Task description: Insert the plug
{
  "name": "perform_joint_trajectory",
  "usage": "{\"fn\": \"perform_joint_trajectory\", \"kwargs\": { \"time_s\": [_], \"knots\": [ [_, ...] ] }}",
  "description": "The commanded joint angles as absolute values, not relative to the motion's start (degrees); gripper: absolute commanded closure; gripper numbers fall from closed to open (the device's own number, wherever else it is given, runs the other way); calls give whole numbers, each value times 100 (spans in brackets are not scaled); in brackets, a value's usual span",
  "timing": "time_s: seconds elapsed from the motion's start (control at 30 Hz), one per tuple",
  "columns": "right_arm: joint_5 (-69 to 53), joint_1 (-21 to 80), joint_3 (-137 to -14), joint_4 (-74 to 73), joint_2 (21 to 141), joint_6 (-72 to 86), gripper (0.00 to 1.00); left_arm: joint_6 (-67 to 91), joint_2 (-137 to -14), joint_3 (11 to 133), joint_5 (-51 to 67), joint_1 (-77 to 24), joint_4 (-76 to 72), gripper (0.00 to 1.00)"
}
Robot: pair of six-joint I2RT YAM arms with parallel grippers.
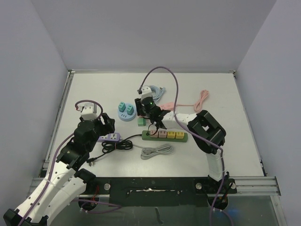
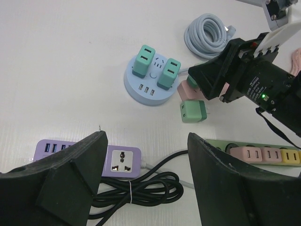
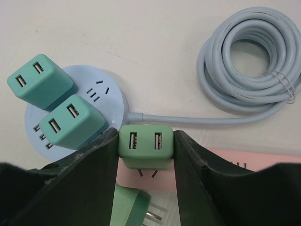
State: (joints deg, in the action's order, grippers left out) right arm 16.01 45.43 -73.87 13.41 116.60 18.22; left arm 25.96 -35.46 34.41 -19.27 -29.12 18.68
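Note:
My right gripper [image 3: 145, 151] is shut on a green two-port USB charger plug [image 3: 146, 141]. Its two prongs point down just above a pink socket block [image 3: 235, 162]. In the top view that gripper [image 1: 149, 113] sits beside the round blue socket hub [image 1: 127, 113]. The hub [image 3: 110, 94] carries two teal chargers. A second green plug [image 3: 134, 207] lies loose on its side below the held one and also shows in the left wrist view [image 2: 193, 112]. My left gripper [image 2: 146, 155] is open and empty above the purple power strip [image 2: 123, 161].
A green power strip [image 1: 164, 135] with pink and yellow sockets lies in the middle of the table. A bundled black cable [image 2: 141, 188] lies by the purple strip. There is a grey coil [image 1: 156, 151] in front, a light-blue coil [image 3: 254, 61] and a pink cable [image 1: 203, 98] at the back.

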Motion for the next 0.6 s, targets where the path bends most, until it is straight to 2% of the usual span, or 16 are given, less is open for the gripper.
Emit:
{"fn": "perform_joint_trajectory", "kwargs": {
  "time_s": [0.0, 0.27, 0.57],
  "knots": [
    [1758, 4924, -6462, 635, 12042, 1870, 69, 2637, -3522, 3478, -1907, -2883, 1672, 32],
    [2124, 5001, -6046, 1216, 12037, 2017, 64, 2647, -3550, 3475, -1897, -2883, 1661, 32],
    [1694, 4994, -6365, 769, 12547, 1989, 65, 2659, -3618, 3485, -1847, -2883, 1642, 32]
  ]
}}
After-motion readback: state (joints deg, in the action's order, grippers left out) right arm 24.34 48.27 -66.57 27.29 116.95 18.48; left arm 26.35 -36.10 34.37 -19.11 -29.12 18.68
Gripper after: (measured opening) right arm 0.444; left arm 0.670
